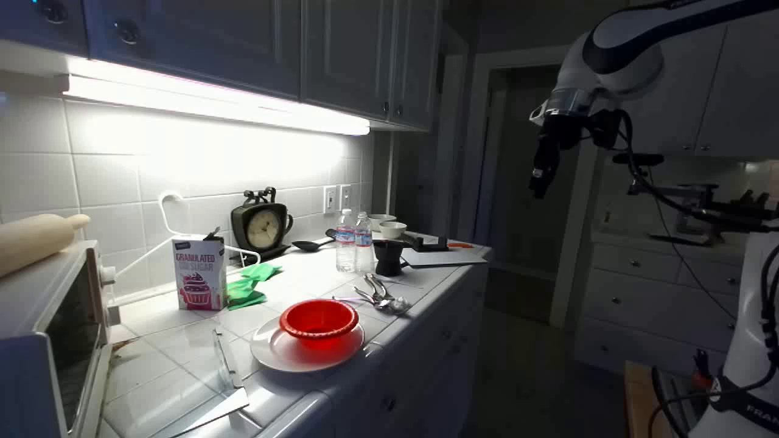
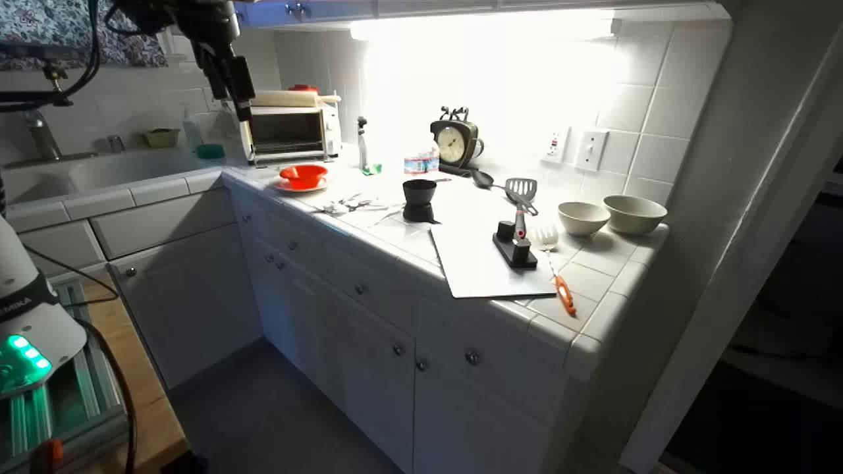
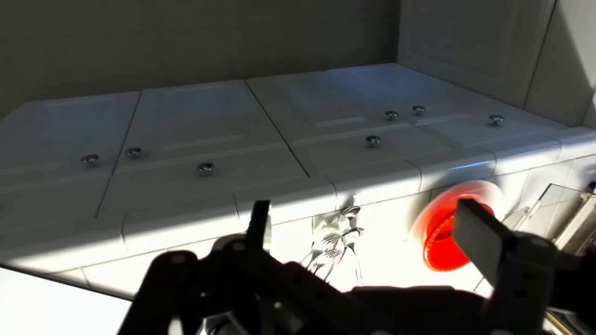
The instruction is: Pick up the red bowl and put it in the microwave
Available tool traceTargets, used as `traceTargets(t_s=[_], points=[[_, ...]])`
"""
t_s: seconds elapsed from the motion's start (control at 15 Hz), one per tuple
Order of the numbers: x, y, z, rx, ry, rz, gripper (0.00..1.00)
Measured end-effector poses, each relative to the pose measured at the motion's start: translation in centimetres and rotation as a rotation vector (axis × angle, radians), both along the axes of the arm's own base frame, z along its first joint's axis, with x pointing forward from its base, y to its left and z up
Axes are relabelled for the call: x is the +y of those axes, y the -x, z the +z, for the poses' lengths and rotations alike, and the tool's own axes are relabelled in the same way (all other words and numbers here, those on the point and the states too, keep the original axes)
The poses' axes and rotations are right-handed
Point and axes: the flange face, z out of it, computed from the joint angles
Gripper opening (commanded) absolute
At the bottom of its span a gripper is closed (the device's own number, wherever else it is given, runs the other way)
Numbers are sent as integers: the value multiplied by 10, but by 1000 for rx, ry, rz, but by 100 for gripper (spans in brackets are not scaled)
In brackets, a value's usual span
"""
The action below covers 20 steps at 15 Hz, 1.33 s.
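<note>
The red bowl (image 1: 319, 331) sits upright on a white plate (image 1: 271, 354) near the counter's front edge; it also shows in an exterior view (image 2: 304, 178). In the wrist view the bowl (image 3: 444, 249) is partly hidden behind a finger. The microwave (image 1: 45, 298), a boxy white oven, is at the right edge there and at the counter's back corner in an exterior view (image 2: 290, 135). A glass panel (image 1: 226, 362) before it looks like its lowered door. My gripper (image 3: 363, 204) is open and empty, high in the air away from the bowl, in both exterior views (image 1: 538, 182) (image 2: 238, 108).
A sugar carton (image 1: 199, 274) and green cloth (image 1: 251, 286) stand behind the plate. Cutlery (image 1: 380, 295), water bottles (image 1: 345, 243) and a black cup (image 1: 389, 257) are beside it. A rolling pin (image 2: 284, 99) lies on the oven. Cabinets and a light strip (image 1: 213, 103) overhang the counter.
</note>
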Motion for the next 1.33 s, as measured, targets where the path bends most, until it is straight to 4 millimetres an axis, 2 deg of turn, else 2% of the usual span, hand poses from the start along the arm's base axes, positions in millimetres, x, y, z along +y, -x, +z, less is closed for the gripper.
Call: traceTargets(t_s=[0.6, 0.8, 1.0, 1.2, 1.33], points=[[0, 0, 0, 0, 1, 0, 100], [8, -16, -2, -22, -61, -127, 100], [41, -54, -18, -50, -160, -213, 100], [86, -86, -39, -63, -191, -187, 100], [112, -99, -54, -62, -168, -133, 100]])
